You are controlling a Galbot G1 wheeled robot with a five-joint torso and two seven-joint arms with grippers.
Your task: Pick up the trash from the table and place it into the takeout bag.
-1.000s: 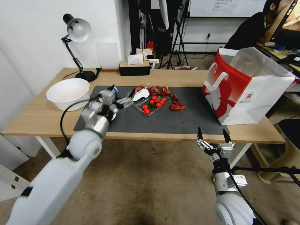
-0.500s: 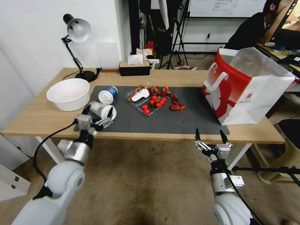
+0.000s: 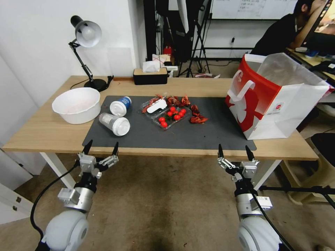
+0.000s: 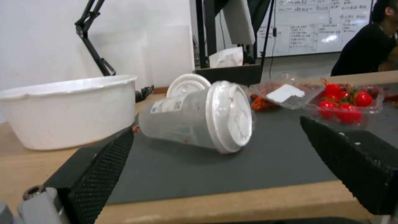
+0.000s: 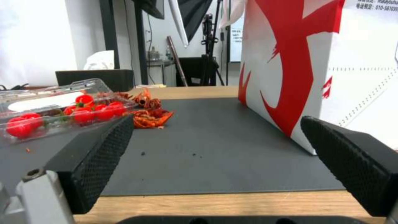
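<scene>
On the left part of the dark grey mat the clear cup lies on its side, long axis running far-left to near-right, white lid toward the near right. Just beyond it the blue-white cup also lies tipped, lid facing near-left. The left wrist view shows a printed label on the clear cup's wall, writing too small to read, and residue inside. The white bowl sits left of both cups; the tomato tray lies to their right. The takeout bag stands upright at the table's right end, a small red logo on its white side, unreadable. Left gripper and right gripper both hover just off the near table edge, a little above table height, jaws wide, holding nothing.
</scene>
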